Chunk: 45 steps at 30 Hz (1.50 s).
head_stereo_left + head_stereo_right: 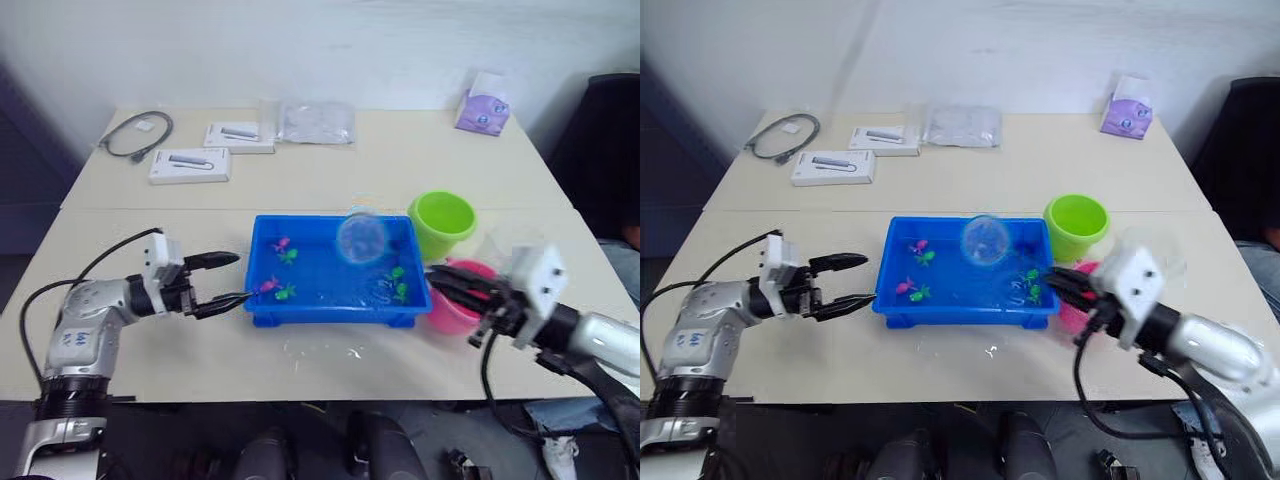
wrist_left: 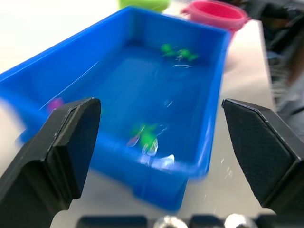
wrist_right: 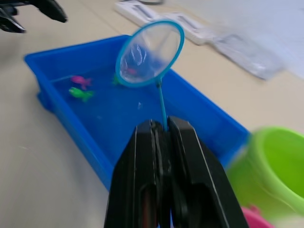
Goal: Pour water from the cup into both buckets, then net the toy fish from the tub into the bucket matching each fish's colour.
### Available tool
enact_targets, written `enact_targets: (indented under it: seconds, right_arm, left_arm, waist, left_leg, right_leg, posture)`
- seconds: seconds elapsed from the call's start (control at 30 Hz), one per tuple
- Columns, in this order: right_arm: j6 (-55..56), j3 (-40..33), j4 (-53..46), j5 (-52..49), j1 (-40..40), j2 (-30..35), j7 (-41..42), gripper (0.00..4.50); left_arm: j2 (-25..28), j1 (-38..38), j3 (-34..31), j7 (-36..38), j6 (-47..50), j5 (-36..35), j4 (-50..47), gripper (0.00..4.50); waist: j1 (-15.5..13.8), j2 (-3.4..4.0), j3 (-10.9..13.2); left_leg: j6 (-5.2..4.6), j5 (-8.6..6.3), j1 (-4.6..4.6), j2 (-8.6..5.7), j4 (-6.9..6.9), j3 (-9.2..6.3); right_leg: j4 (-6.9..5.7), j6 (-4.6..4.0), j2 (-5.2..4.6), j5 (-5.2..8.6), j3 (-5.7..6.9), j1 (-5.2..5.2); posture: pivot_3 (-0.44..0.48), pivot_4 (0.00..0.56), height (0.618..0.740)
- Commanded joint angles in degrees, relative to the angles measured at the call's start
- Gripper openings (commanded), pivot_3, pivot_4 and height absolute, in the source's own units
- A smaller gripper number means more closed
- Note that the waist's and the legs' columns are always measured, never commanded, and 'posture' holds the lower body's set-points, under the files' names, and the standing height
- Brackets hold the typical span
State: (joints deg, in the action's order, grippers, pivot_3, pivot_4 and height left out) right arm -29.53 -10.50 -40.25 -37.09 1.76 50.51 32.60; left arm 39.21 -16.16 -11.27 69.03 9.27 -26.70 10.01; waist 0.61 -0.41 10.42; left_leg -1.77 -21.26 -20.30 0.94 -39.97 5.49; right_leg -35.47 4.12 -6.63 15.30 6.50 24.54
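Observation:
The blue tub (image 1: 262, 312) sits mid-table holding water and several tiny toy fish, magenta (image 1: 268, 286) and green (image 1: 397, 272). My right gripper (image 1: 445, 283) is shut on the net's thin handle (image 3: 161, 102). It holds the net's light blue hoop (image 1: 361, 238) tilted above the tub's far right part. The lime green bucket (image 1: 442, 224) stands behind the tub's right end. The pink bucket (image 1: 455, 310) is beside it, partly hidden by my right gripper. A faint clear cup (image 1: 497, 243) stands behind my right wrist. My left gripper (image 1: 228, 280) is open at the tub's left end, holding nothing.
At the table's far side lie a grey cable (image 1: 135, 133), two white boxes (image 1: 190, 164), a clear plastic bag (image 1: 316, 122) and a purple tissue pack (image 1: 482, 105). Spilled drops (image 1: 320, 350) glisten in front of the tub. A dark chair (image 1: 600, 150) stands at the right.

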Motion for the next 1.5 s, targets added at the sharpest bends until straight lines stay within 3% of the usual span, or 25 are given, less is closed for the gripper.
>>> enact_targets:
  seconds: [0.03, 0.13, 0.37, 0.77, 1.13, 1.5]
  right_arm:
    - [-0.13, 11.65, 6.91, 8.93, -10.68, -0.98, 2.26, 0.00]
    - [1.40, 19.95, 13.45, 15.02, -19.19, -4.70, 4.04, 0.00]
    - [1.22, 27.79, 20.88, 20.81, -27.84, -11.48, 8.00, 0.00]
    - [0.46, 30.52, 25.62, 27.99, -33.41, -17.85, 8.13, 0.00]
    - [-0.91, 36.85, 29.18, 38.49, -38.06, -18.18, 9.99, 0.00]
    - [-14.51, 33.77, 26.87, 31.28, -39.59, -23.21, 15.29, 0.00]
  left_arm:
    - [2.59, 2.91, -4.43, -2.63, 1.47, -0.88, -1.88, 4.40]
    - [4.03, 5.37, -5.77, -2.88, 1.96, -1.15, -3.11, 4.40]
    - [4.44, 7.27, -6.17, -3.67, 2.47, -1.22, -5.62, 4.40]
    - [3.86, 9.97, -6.27, -5.27, 3.75, -1.85, -9.80, 4.40]
    - [3.98, 9.45, -5.27, -5.86, 5.01, -1.99, -11.45, 4.40]
    - [3.79, 8.85, -4.74, -5.90, 5.49, -1.97, -11.35, 4.40]
  waist:
    - [-0.54, 0.04, 0.02]
    - [-0.76, 0.04, 0.02]
    - [-0.37, 0.04, 0.02]
    - [-0.18, 0.04, 0.02]
    - [0.33, 0.05, 0.03]
    - [1.10, 0.05, 0.03]
  left_leg:
    - [0.07, -0.01, -0.01, 0.03, 0.00, 0.01]
    - [0.06, 0.01, -0.15, -0.02, -0.04, 0.00]
    - [0.02, -0.01, -0.29, -0.05, -0.05, 0.01]
    - [0.04, -0.02, -0.29, -0.02, -0.04, 0.01]
    - [0.05, -0.02, -0.31, -0.02, -0.04, 0.01]
    - [0.06, -0.02, -0.32, 0.01, -0.03, -0.01]
  right_leg:
    - [0.00, -0.03, 0.03, 0.02, 0.03, 0.01]
    - [0.04, -0.02, 0.02, 0.01, 0.13, 0.07]
    - [0.04, 0.13, 0.01, -0.07, 0.22, 0.05]
    - [0.02, 0.13, 0.05, -0.07, 0.26, 0.06]
    - [0.01, 0.12, 0.06, -0.07, 0.27, 0.09]
    - [0.01, 0.12, 0.07, -0.07, 0.30, 0.09]
  posture:
    - [0.000, 0.150, 0.740]
    - [0.000, 0.150, 0.740]
    - [0.000, 0.150, 0.740]
    - [0.000, 0.150, 0.740]
    - [0.000, 0.150, 0.740]
    - [0.000, 0.150, 0.740]
